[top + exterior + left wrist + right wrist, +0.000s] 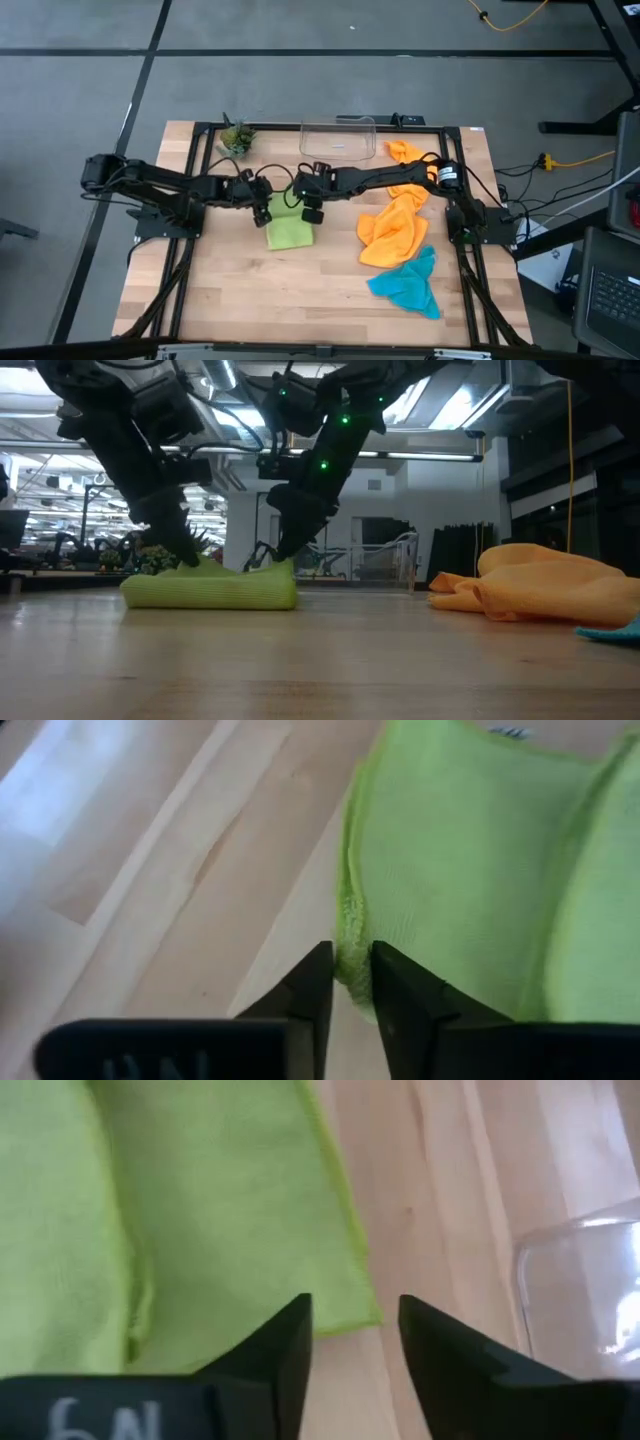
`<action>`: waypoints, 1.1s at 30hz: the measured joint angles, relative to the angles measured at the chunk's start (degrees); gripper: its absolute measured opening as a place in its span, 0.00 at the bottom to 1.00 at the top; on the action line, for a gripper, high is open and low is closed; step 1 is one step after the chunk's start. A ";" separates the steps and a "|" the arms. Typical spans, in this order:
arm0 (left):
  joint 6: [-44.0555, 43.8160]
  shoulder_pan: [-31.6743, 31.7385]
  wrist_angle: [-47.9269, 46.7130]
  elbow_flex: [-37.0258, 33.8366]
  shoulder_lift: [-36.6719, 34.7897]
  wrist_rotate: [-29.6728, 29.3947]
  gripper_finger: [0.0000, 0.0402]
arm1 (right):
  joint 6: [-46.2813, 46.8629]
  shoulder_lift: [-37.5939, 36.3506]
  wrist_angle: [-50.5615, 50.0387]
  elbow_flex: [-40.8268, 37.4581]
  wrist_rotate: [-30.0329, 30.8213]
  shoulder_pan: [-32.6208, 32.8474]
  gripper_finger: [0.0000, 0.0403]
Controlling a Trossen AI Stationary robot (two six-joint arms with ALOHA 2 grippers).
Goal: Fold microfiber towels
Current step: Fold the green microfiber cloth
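Observation:
A lime green towel (290,233) lies folded on the table's middle, its underside flat on the wood (210,589). My left gripper (264,208) is at its far left corner, slightly open around the hem (352,965). My right gripper (311,209) stands open just over the far right corner (362,1318), its fingers on either side of that corner and apart from it. Two orange towels (394,230) (405,152) lie crumpled on the right. A teal towel (408,284) lies near the right front. My left gripper is opening with the green towel's left hem (350,935) between its two fingertips. The fingers slant down from the table's left side and lie along the hem. I cannot tell how many layers are between them. The towel rests on the table, slack.
A clear plastic bin (338,138) stands at the far middle, close behind my right gripper (580,1290). A small potted plant (236,136) sits at the far left. Bare wood stretches across the near half and the left side of the table.

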 joint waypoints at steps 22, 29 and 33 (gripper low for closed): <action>-0.20 6.87 0.16 0.00 1.69 8.91 0.36 | -5.39 6.12 7.92 -0.07 -15.38 -5.26 0.56; -0.02 8.93 3.01 0.00 8.07 11.65 0.36 | -6.09 9.14 8.59 0.34 -16.55 -5.40 0.56; 0.00 9.90 5.34 0.25 11.71 14.10 0.36 | -5.98 9.35 8.44 0.33 -18.01 -5.52 0.55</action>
